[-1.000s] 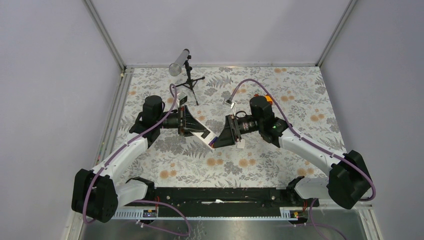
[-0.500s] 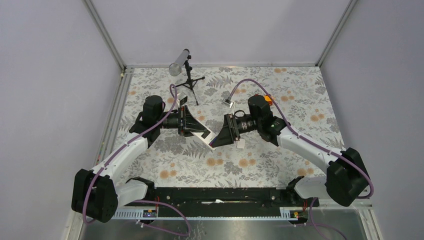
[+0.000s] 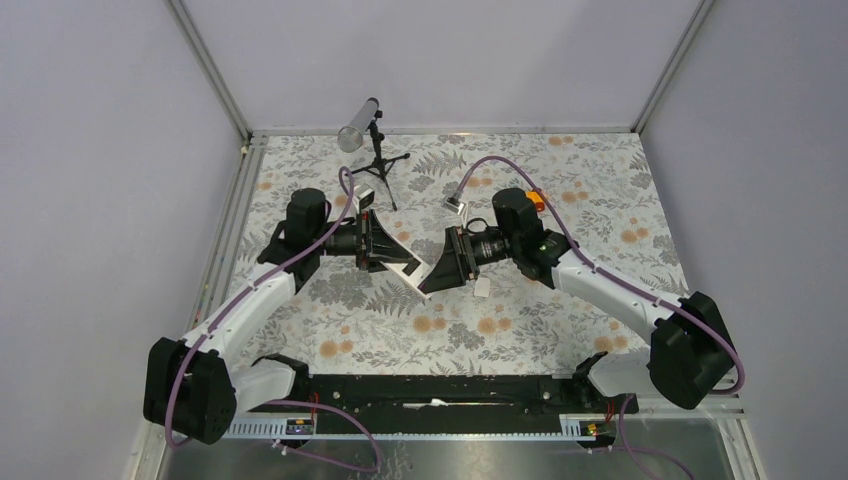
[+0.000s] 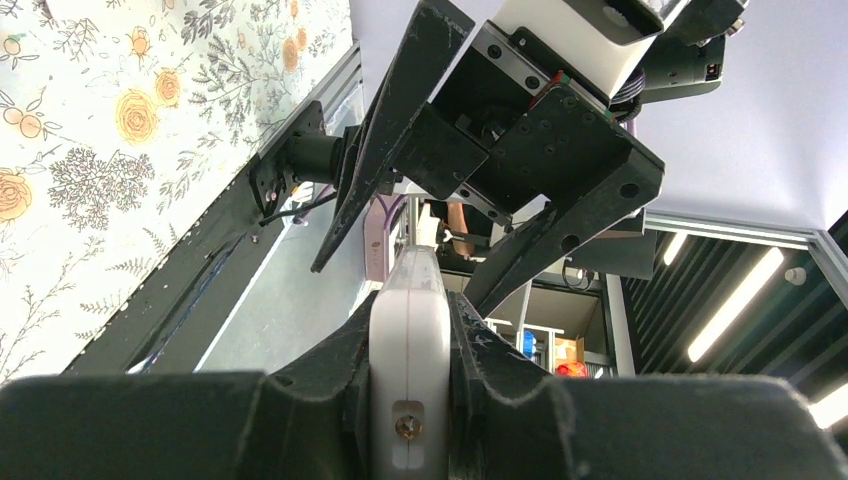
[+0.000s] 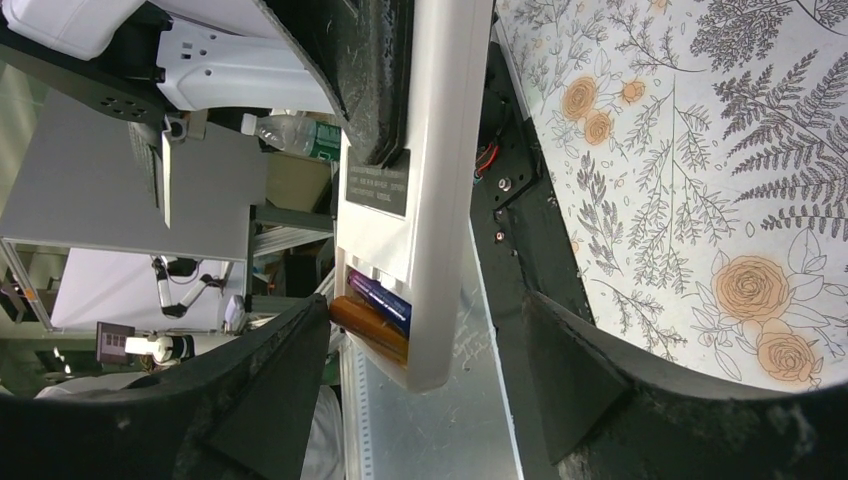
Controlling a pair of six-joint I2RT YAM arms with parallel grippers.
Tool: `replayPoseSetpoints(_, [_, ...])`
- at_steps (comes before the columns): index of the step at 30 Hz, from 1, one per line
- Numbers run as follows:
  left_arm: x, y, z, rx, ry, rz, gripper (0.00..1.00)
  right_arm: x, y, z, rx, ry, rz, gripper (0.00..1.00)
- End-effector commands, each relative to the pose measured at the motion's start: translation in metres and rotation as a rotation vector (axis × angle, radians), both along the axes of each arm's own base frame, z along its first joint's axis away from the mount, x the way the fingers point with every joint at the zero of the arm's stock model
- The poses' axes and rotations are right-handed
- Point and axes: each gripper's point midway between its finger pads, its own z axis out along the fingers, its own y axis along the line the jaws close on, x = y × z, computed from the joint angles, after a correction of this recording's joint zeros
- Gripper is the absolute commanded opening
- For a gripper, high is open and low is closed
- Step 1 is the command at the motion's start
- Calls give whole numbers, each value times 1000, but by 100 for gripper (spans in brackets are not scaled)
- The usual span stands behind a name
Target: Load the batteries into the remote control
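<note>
The remote control [image 3: 412, 272] is held off the table between the two arms, white back and edge showing. My left gripper [image 3: 396, 262] is shut on it; in the left wrist view its white edge [image 4: 408, 340] is clamped between the jaws. My right gripper [image 3: 432, 281] is open and straddles the remote's free end [image 5: 440, 150]. The open compartment there holds the blue-purple battery [image 5: 382, 299] and the orange battery [image 5: 368, 328], which sticks out slightly. One right finger [image 5: 290, 360] touches the orange battery; the other finger [image 5: 570, 370] stands apart from the remote.
A small black tripod with a metal tube [image 3: 372, 140] stands at the back. A small white piece [image 3: 482, 288] lies on the flowered cloth [image 3: 600, 200] under the right wrist. An orange object [image 3: 537, 198] shows behind the right arm. Metal frame rails border the table.
My right gripper has shifted slightly left and back, closer over the remote's end. The left arm and the remote have stayed still.
</note>
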Motion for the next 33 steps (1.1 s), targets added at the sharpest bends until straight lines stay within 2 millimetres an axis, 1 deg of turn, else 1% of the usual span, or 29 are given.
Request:
replayPoseSetpoints(1, [7,-1,18,-10,-63,10,0,3,5,8,6,-56,18,77])
replayPoseSetpoints(6, [8,-1,17,0,-50,14,0,3,6,2,-24,-66,22,77])
replayPoseSetpoints(12, [9,-1,18,5,-48,18,0,4,9,0,-31,-81,26,77])
replayPoseSetpoints(14, [8,-1,19,3,-55,16,0,4,9,-2,-37,-76,20,70])
replayPoseSetpoints(16, [6,-1,19,2,-60,11,0,3,9,-3,-34,-55,26,56])
replayPoseSetpoints(17, [5,0,20,0,-66,7,0,2,10,-3,-30,-43,27,51])
replayPoseSetpoints(18, [5,0,20,-1,-73,3,0,2,10,-2,-23,-34,31,49])
replayPoseSetpoints(24, [-3,2,26,-16,-128,-23,0,-5,13,8,52,-3,62,48])
replayPoseSetpoints(29, [-7,2,40,-62,-176,-37,0,-8,13,7,62,25,75,47])
replayPoseSetpoints(31, [-9,1,48,-98,-188,-40,0,-7,13,6,59,42,69,45])
replayPoseSetpoints(33, [-10,1,53,-126,-188,-43,0,-5,12,4,60,70,61,40])
